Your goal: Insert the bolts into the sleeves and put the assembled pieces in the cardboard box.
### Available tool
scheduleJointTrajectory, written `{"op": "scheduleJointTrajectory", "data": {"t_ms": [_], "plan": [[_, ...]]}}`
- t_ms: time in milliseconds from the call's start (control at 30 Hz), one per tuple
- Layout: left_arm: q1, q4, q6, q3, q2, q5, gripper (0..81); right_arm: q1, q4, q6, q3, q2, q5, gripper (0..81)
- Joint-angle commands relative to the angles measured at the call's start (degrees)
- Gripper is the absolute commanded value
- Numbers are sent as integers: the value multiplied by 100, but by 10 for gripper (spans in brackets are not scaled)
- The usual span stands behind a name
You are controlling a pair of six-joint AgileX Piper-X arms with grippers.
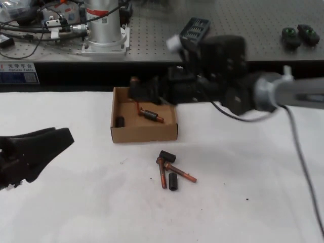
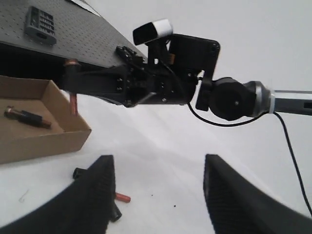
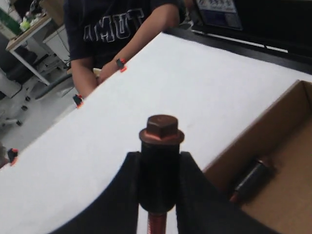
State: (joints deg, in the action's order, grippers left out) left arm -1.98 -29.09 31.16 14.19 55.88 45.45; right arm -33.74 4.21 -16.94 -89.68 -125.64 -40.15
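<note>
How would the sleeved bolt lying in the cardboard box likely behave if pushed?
The sleeved bolt looks like metal, so probably stiff and heavy for its size. Its cylindrical sleeve might let it roll until the cardboard box wall stops it.

Print in view, little of it legible

In the high view, a blue label plate (image 1: 19, 72) sits at the upper left of the frame, on the dark front edge behind the white desk (image 1: 76, 212). It carries a row of characters and a line of smaller print, all too small to make out. A pale sticker (image 1: 103, 20) on the silver column (image 1: 104, 33) at the upper middle is just as unreadable. In the right wrist view, a white-and-blue label (image 3: 219, 11) on the dark panel past the desk shows only blurred lines.
</note>
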Motion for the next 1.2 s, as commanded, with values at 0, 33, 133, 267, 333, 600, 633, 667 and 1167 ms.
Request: {"op": "scheduleJointTrajectory", "data": {"t_ms": [0,33,133,267,333,600,633,667,1167], "plan": [[-1,323,-26,-6,-130,-168,401,37,-421,73,-529,-248,126,43],[-1,484,-92,-6,-180,-168,401,37,-623,73,-777,-366,252,43],[-1,831,-199,-6,-329,-145,401,37,-1139,73,-1317,-701,935,43],[-1,961,-200,-6,-522,-145,363,37,-1597,-142,-1676,-853,2179,43],[-1,972,-200,-6,-615,-145,327,37,-1624,-117,-1675,-849,2264,40],[-1,1025,-541,-6,-786,-184,358,92,-2114,-62,-1675,-655,1616,497],[-1,1121,-565,-6,-786,-277,372,104,-2488,-35,-1675,-565,1616,492],[-1,1208,-580,-6,-786,-378,384,123,-2823,58,-1675,-475,1616,451],[-1147,2385,-1654,1327,862,-1956,391,174,-2666,1189,2513,3143,1796,216]]}}
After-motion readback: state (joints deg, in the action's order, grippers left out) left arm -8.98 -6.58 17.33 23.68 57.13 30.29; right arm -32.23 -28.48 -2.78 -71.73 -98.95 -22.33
